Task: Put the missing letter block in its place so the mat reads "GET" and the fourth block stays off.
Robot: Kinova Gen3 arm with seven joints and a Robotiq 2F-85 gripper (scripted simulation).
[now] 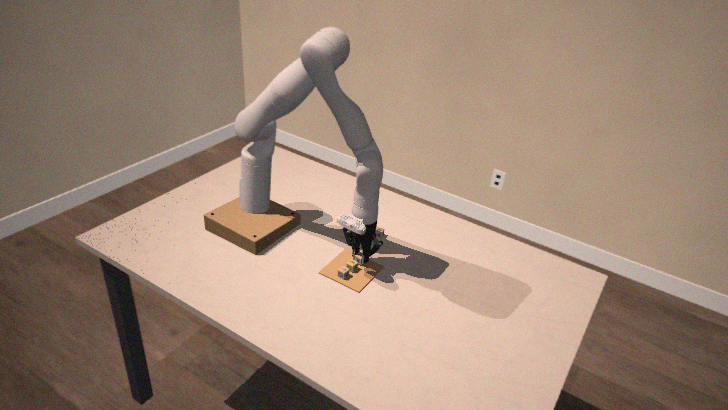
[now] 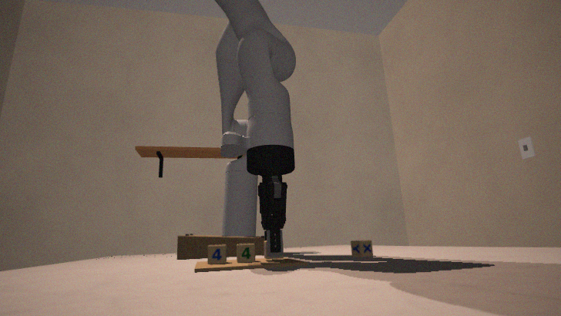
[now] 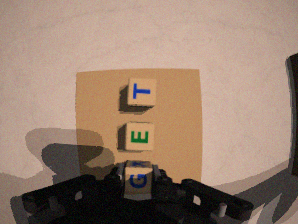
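At the near end of the row over the mat, the gripper had its fingers closed on the G block, its letter's top towards the mat's edge away from the robot's base; a cube, it had no long axis. Farther along the mat stood the E block, then the T block. Placing looked nearly done, and the next move called for checking the seating, then letting go.

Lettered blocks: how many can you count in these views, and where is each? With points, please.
4. The T block (image 1: pixel 342 273) (image 2: pixel 216 254) (image 3: pixel 142 92) and E block (image 1: pixel 352 265) (image 2: pixel 245 253) (image 3: pixel 139 136) sit on the mat; the G block (image 3: pixel 138 181) is between the hand's fingers, over the mat; the fourth block (image 1: pixel 380 233) (image 2: pixel 361 248) is off it.
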